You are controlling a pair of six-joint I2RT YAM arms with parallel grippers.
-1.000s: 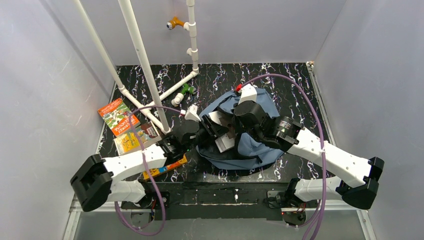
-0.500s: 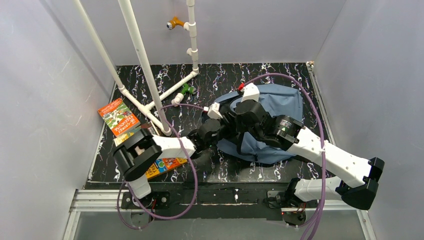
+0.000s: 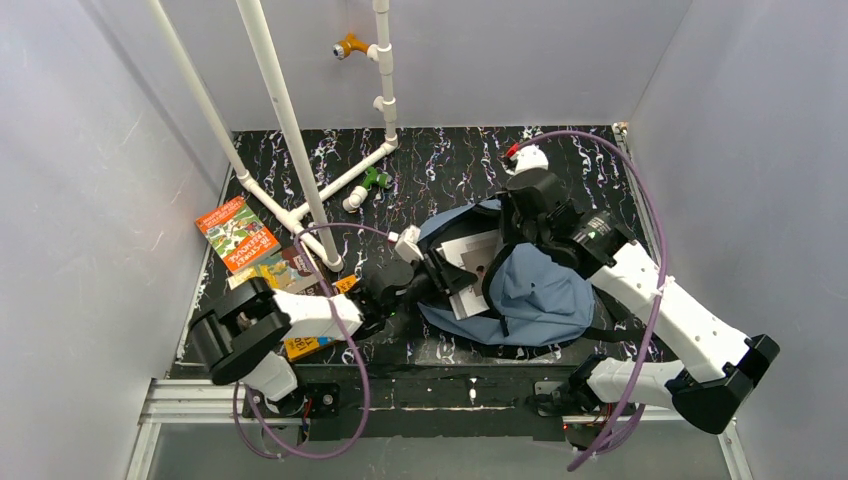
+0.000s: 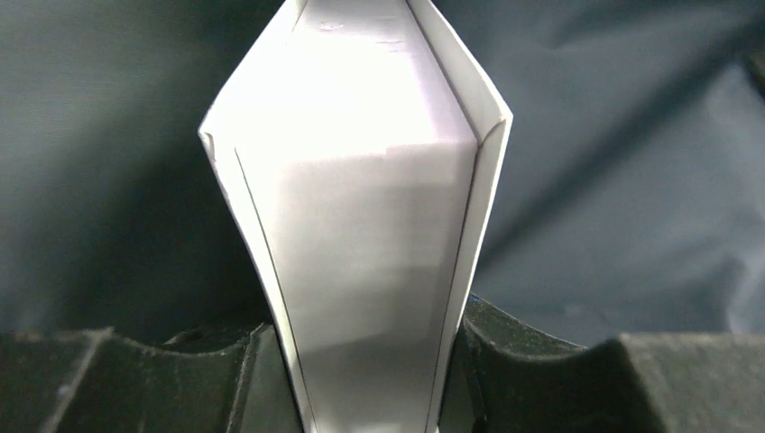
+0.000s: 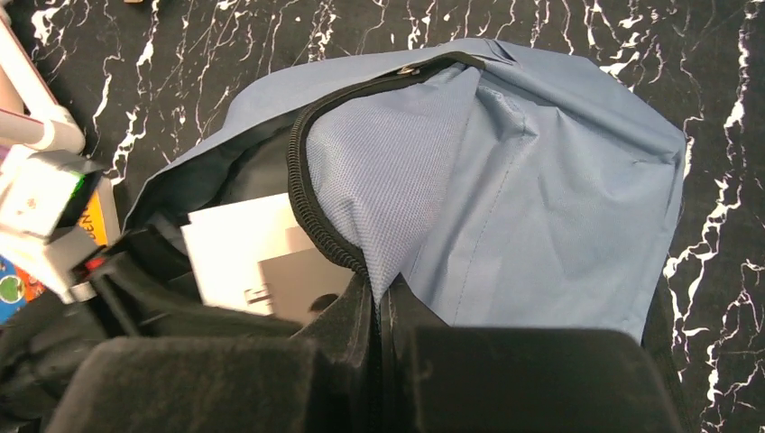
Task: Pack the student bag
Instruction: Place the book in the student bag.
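Note:
The student bag (image 3: 545, 295) lies on the black marbled table, dusty blue with a black zipper rim. My right gripper (image 3: 507, 243) is shut on the bag's top flap at the zipper edge (image 5: 379, 293) and holds it up, so the mouth gapes toward the left. My left gripper (image 3: 438, 277) is shut on a white book (image 3: 470, 268), page-edge side between the jaws (image 4: 365, 361). The book (image 4: 361, 207) points into the dark inside of the bag (image 4: 613, 180). From the right wrist the white book (image 5: 239, 248) shows under the raised flap.
Several colourful books lie at the left: an orange one (image 3: 235, 232), one beside the pipe foot (image 3: 300, 265), one under the left arm (image 3: 305, 346). A white pipe frame (image 3: 285, 120) stands at the back left, with a green fitting (image 3: 375, 178) near it. Grey walls close in on both sides.
The right gripper has carried the flap up and toward the back right, widening the bag's mouth. The left arm has folded in and brought the white book into the opening.

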